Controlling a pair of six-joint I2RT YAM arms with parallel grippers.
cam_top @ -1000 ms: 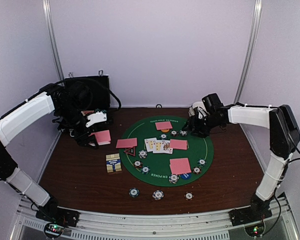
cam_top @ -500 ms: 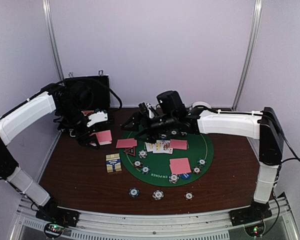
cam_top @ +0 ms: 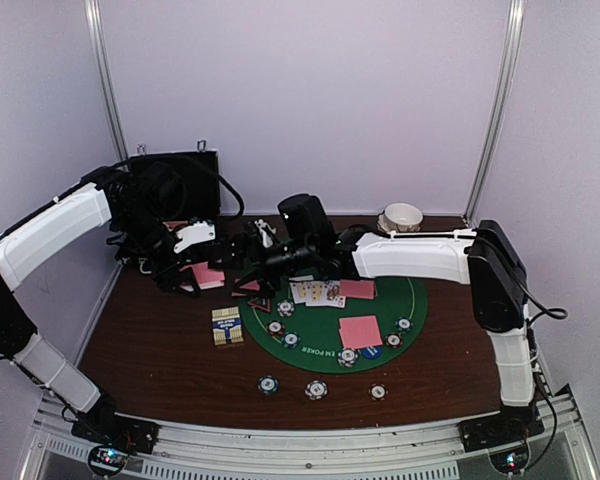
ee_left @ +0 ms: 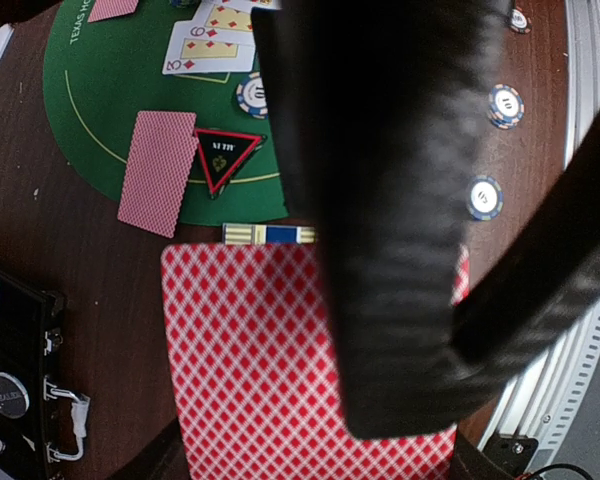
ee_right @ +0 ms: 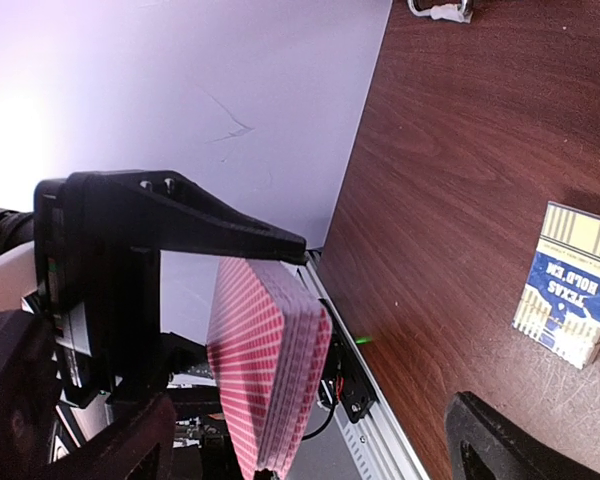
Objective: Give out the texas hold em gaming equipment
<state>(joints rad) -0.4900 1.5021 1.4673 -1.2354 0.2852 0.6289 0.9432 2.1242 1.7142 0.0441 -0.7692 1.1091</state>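
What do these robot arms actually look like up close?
The left arm and right arm have smooth white shells between chunky black joints. Black cables loop by the left wrist. The left claw and right claw have black fingers. The bases carry small green lights.

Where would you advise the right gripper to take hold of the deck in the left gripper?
Probably the free end of the deck, which juts past the left gripper; bring the open right gripper in edge-on, pinching across the thin stack.

Pink deck [ee_left: 250,350] held aloft; chips [cam_top: 316,389] flat on table [cam_top: 160,350].
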